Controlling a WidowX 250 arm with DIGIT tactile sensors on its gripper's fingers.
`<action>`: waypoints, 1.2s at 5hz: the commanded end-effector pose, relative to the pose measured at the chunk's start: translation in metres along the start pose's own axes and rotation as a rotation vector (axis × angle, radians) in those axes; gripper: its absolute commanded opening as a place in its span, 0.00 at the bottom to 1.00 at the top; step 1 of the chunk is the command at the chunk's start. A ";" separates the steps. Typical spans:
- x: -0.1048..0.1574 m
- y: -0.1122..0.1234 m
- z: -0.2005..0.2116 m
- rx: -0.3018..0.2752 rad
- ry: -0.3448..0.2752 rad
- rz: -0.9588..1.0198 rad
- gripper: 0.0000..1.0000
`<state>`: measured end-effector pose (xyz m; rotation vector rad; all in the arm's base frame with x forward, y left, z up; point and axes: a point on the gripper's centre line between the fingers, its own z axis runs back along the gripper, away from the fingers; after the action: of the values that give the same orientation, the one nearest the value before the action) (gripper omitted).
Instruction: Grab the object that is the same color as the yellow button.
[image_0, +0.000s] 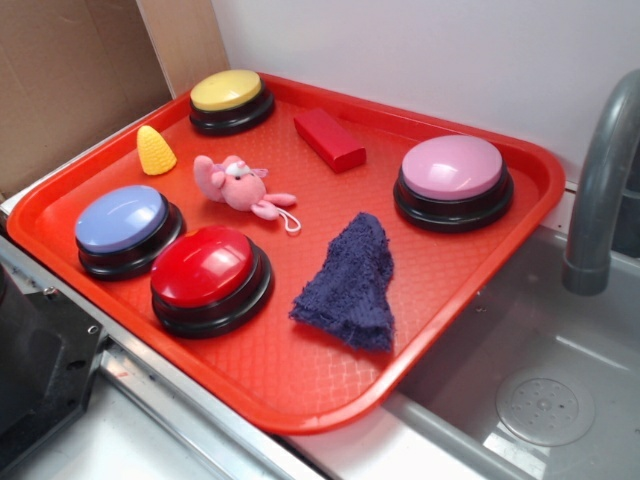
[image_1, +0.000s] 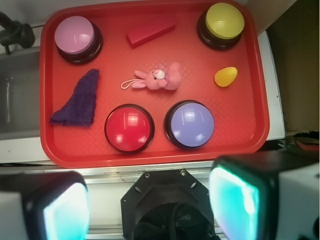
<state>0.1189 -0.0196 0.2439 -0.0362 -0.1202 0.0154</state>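
Sitting on a grey counter (image_0: 150, 440) beside a sink (image_0: 540, 400), a red tray (image_0: 300, 390) carries a small bumpy yellow corn toy (image_0: 155, 151) near the yellow button (image_0: 230, 97). The pincer (image_1: 150, 205) hangs open, well apart from the tray.

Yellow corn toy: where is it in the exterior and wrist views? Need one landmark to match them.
Exterior: the yellow corn toy stands at the tray's far left, between the yellow button and the lilac-blue button.
Wrist: it lies at right of centre, below the yellow button.
Shared landmark: the pink plush toy beside it, toward the tray's middle.
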 end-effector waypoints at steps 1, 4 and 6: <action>0.000 0.000 0.000 0.000 0.000 0.000 1.00; 0.034 0.097 -0.057 0.040 -0.099 0.170 1.00; 0.068 0.126 -0.118 0.095 -0.061 0.171 1.00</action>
<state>0.1957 0.1010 0.1233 0.0345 -0.1472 0.2009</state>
